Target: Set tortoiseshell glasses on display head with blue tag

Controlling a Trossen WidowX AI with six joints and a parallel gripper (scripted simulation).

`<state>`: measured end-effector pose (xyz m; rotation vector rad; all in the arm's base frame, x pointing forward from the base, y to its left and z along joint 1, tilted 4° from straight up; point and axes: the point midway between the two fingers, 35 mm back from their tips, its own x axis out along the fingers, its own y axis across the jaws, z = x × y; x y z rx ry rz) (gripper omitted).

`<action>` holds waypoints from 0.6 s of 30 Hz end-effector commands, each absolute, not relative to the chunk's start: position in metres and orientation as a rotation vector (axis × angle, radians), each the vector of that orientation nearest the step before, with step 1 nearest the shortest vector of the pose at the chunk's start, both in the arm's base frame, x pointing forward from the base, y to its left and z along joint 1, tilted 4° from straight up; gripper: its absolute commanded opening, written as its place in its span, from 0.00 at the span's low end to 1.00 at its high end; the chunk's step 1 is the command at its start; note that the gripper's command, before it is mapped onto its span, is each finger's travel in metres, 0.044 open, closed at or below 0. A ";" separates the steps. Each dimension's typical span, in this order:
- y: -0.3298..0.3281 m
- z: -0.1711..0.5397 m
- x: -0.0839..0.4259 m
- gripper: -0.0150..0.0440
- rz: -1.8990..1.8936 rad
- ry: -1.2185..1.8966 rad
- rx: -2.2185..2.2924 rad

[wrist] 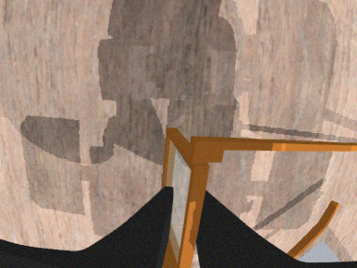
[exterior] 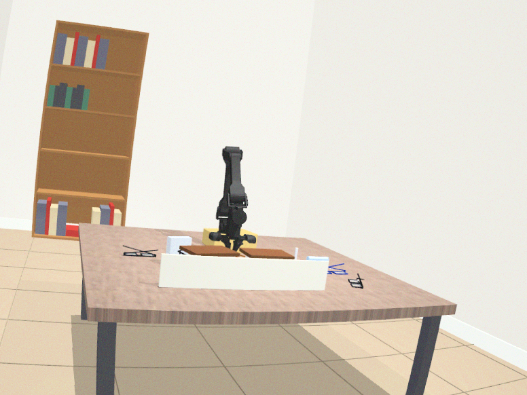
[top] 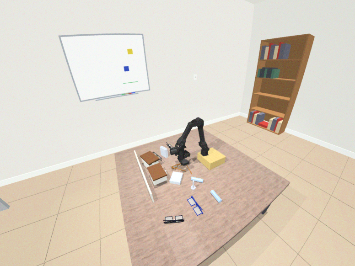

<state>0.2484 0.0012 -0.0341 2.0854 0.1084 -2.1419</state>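
The tortoiseshell glasses (top: 187,169) (wrist: 200,177) are at the table's middle, temples spread apart. My gripper (top: 183,163) (exterior: 233,249) (wrist: 183,196) points down, its fingers shut on the front frame, one on each side of a rim in the wrist view. One temple reaches right there; the other end shows low at right. Two white display heads with brown tops stand side by side: one nearer the front (top: 156,171) (exterior: 267,254), one farther back (top: 149,157) (exterior: 208,250) with dark glasses at its face. I cannot make out the blue tag. The heads' lower parts are hidden in the exterior view.
A long pale panel (top: 144,177) (exterior: 242,273) stands behind the heads. A low pale block (top: 176,178) and a small white stand (top: 193,187) with a light blue cylinder (top: 197,179) are near the glasses. Blue glasses (top: 197,203) and black glasses (top: 173,220) lie farther forward. The arm stands on a yellow block (top: 216,156).
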 end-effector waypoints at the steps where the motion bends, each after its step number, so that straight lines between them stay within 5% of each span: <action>1: 0.001 -0.034 0.248 0.30 -2.142 0.108 2.086; 18: 0.004 0.009 0.255 0.25 -2.141 0.106 2.086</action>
